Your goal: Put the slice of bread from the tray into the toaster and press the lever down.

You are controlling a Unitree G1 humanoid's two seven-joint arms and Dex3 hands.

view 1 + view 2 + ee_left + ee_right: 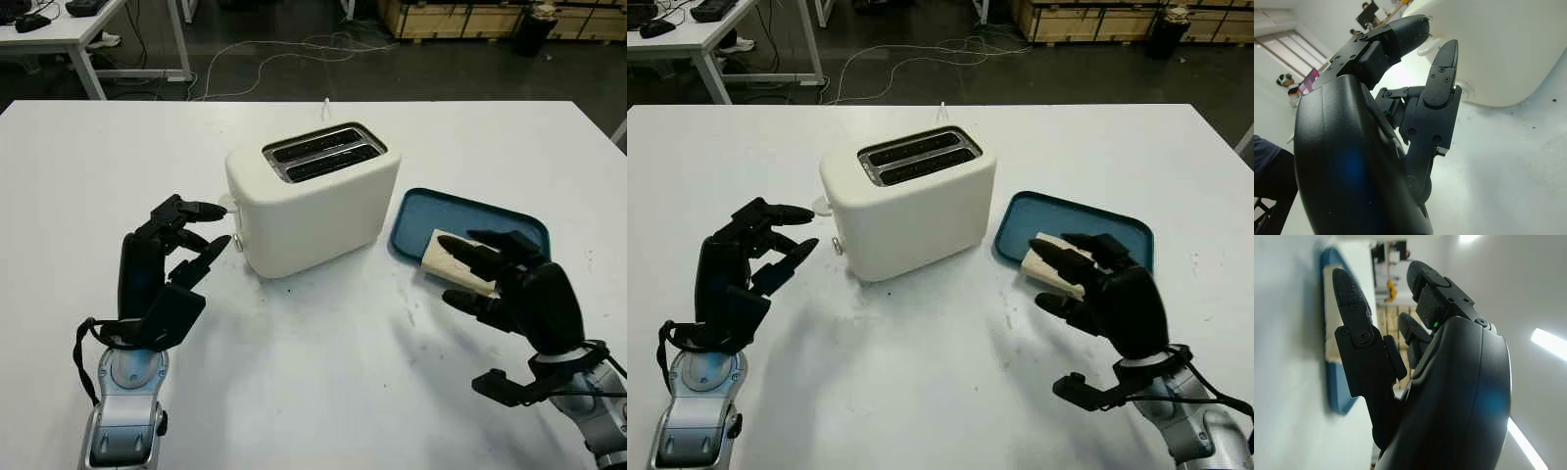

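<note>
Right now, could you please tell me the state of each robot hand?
Left robot hand: mostly closed, holding nothing, beside the white plastic toaster's lever end.
Right robot hand: open, over the pale bread slice on the blue tray, not yet grasping.

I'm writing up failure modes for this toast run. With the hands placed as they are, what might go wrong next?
1. The pale slice of bread lies at the near edge of the shallow blue tray; the right hand, open above it, might push it onto the table or shift the tray.
2. The left hand, mostly closed beside the white two-slot toaster near its lever, could nudge the toaster.
</note>
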